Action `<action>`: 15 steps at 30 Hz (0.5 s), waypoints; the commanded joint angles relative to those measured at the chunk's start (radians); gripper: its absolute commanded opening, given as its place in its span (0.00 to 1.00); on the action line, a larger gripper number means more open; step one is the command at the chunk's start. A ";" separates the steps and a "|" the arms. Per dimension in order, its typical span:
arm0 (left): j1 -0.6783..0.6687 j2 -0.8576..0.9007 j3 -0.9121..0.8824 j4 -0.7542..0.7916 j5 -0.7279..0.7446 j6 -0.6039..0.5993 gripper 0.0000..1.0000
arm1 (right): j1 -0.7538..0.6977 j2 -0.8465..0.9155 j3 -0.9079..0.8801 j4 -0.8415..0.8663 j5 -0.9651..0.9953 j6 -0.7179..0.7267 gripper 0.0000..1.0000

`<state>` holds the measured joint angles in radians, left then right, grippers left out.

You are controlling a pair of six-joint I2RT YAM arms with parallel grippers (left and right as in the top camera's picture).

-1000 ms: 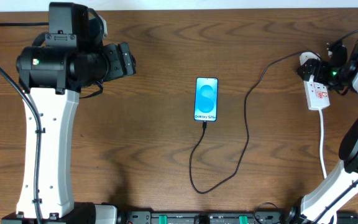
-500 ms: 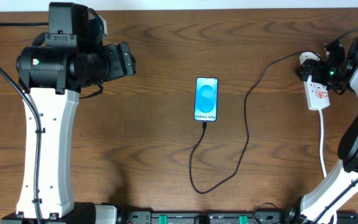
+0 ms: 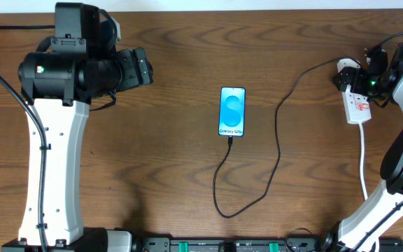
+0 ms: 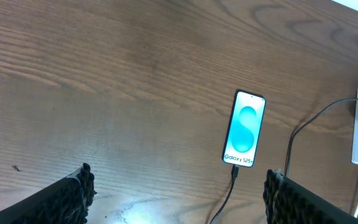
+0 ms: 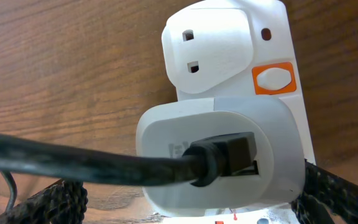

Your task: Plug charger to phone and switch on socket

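The right end effector (image 3: 347,73) has edged slightly toward the far side of the desk (image 3: 173,161) over the last second, while everything else has stayed put. The phone (image 3: 232,112) lies flat near the middle of the desk, its blue screen lit and facing up. The charger (image 3: 278,140) meets the phone's near short edge with its connector tip, loops toward the near edge of the desk, then runs up and right to a white adapter (image 5: 219,155) seated in the socket (image 3: 357,101). The socket lies at the far right of the desk, and its white cord (image 3: 364,161) trails toward the near edge. In the right wrist view an orange-framed switch (image 5: 274,78) sits beside a free outlet just past the adapter; its position cannot be read. The right end effector's fingers (image 5: 61,199) stand wide apart on either side of the adapter, and whether they touch it cannot be told. The left end effector (image 3: 140,68) hovers well away at the far left, also spread apart and holding nothing.
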<state>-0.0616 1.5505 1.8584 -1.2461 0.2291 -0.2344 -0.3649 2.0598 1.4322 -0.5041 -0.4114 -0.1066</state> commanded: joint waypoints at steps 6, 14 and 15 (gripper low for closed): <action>0.001 -0.002 0.002 0.000 -0.013 0.013 0.88 | 0.027 0.024 -0.038 -0.037 -0.201 0.001 0.99; 0.001 -0.002 0.002 0.000 -0.013 0.013 0.88 | 0.027 0.024 -0.038 -0.092 -0.201 0.001 0.99; 0.001 -0.002 0.002 0.000 -0.013 0.013 0.88 | 0.027 0.024 -0.038 -0.096 -0.201 0.001 0.99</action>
<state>-0.0616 1.5505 1.8584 -1.2461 0.2291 -0.2344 -0.3748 2.0594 1.4364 -0.5377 -0.4408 -0.1238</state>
